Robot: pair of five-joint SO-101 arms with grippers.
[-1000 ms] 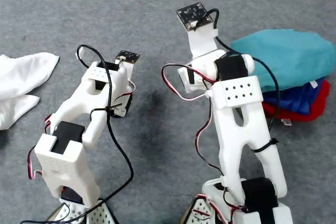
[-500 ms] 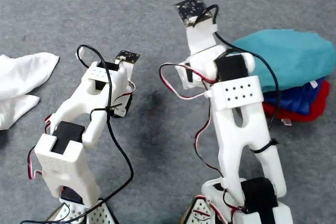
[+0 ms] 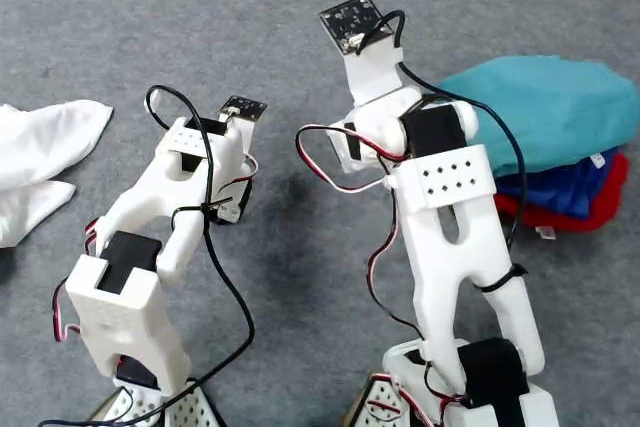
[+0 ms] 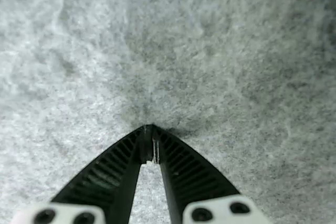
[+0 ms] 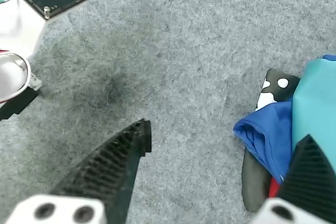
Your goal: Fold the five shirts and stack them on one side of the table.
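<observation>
Grey table (image 3: 250, 37) holds a shirt pile (image 3: 545, 112); the right gripper (image 5: 226, 137), jaws wide beside it, could knock it messy; the left gripper (image 4: 149, 142) sits pinched closed on nothing

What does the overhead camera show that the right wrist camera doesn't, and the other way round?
Overhead: the crumpled white shirt at the left edge of the grey table, plus the right arm from above. Right wrist: the open right claw close up, and a black white-dotted cloth poking out beneath the blue shirt. Both: the teal shirt above the blue one, and that table.
</observation>
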